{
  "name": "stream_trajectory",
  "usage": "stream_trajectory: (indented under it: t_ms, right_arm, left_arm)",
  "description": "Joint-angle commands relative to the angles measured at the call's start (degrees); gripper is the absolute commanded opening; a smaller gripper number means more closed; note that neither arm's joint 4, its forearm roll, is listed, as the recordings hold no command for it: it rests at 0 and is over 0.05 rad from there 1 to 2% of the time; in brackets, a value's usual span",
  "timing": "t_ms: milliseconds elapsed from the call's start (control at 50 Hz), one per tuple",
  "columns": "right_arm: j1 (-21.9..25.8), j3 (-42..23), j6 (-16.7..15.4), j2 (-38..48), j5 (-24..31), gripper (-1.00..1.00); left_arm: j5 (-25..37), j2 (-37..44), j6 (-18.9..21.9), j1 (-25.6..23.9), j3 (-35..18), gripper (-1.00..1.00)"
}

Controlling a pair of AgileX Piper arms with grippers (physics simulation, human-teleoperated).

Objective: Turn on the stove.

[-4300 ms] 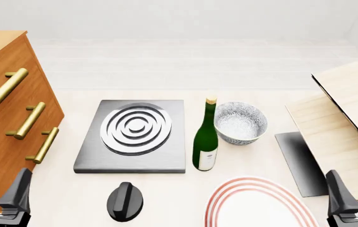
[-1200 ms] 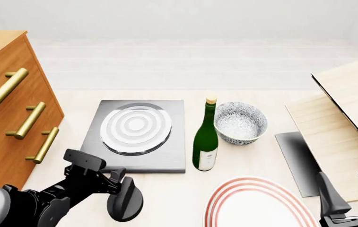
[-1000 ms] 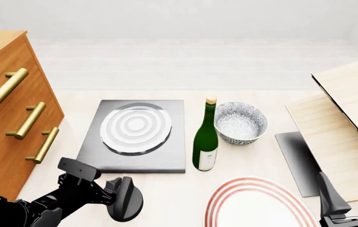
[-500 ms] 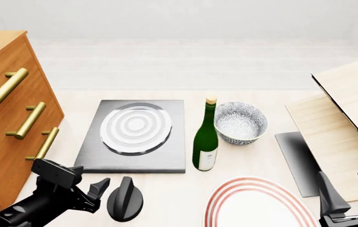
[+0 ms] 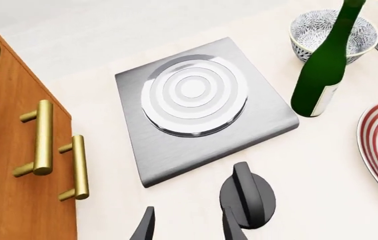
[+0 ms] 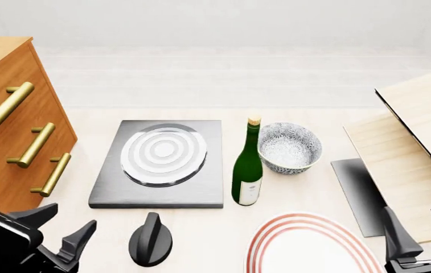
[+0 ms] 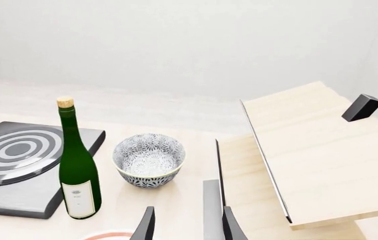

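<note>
Here, stove (image 6: pixel 158 164): a flat square grey slab lying left of the bench's middle, its sides running roughly square with the near edge; the round ringed burner (image 6: pixel 163 153) sits toward its far side.
Knob (image 6: pixel 151 239): black and ridged, lying apart from the slab, between it and the near edge; the raised grip's long axis runs roughly from near edge to far edge, leaning slightly right at its far end.
Left gripper (image 6: pixel 57 227): at the near-left corner, beside the knob and not touching it, fingers spread apart with nothing between them.
Right gripper (image 6: pixel 420 227): at the near-right corner, fingers parted and empty.
Wine bottle (image 6: pixel 248 165): green, corked, upright just right of the slab; its white label carries print too small to read.
Bowl (image 6: pixel 290 147): blue-and-white patterned, just right of the bottle.
Plate (image 6: pixel 306 244): white with red rings, at the near edge, right of the knob.
Dresser (image 6: pixel 6 142): wooden with brass handles, along the left edge.
Wooden boards (image 6: pixel 417 142): pale, along the right edge.
</note>
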Motion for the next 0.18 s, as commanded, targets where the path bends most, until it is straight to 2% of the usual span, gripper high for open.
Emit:
stream_trajectory:
  t_ms: [20,180]
  right_arm:
    - [0.09,-0.01,0.28,-0.71,0.68,1.00]
    - [0.29,-0.01,0.25,-0.70,0.55,1.00]
  left_arm:
    - [12.23,-12.02,0.65,1.71,-3.14,1.00]
    - [22.28,-20.10,0.53,2.81,-6.63,1.00]
